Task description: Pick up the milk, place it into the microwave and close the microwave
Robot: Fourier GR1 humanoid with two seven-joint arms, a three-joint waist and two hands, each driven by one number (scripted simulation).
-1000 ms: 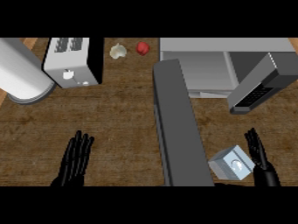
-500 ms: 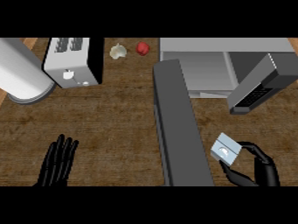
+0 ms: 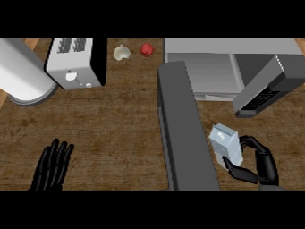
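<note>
Pale blue-white milk carton (image 3: 225,142) sits in the black right hand (image 3: 252,161), fingers and thumb curled round it, low over the brown wooden worktop (image 3: 115,129) just right of the open grey microwave door (image 3: 183,129). Judgement: lift clear of the door edge, keep the carton upright, then carry it up into the grey microwave (image 3: 230,71) cavity (mouth lies well beyond). Black left hand (image 3: 52,164) rests flat lower left, fingers straight and spread.

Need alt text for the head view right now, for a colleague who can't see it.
The right hand is curled round the milk carton beside the microwave's open door. The left hand rests open at lower left; a toaster stands behind.
</note>
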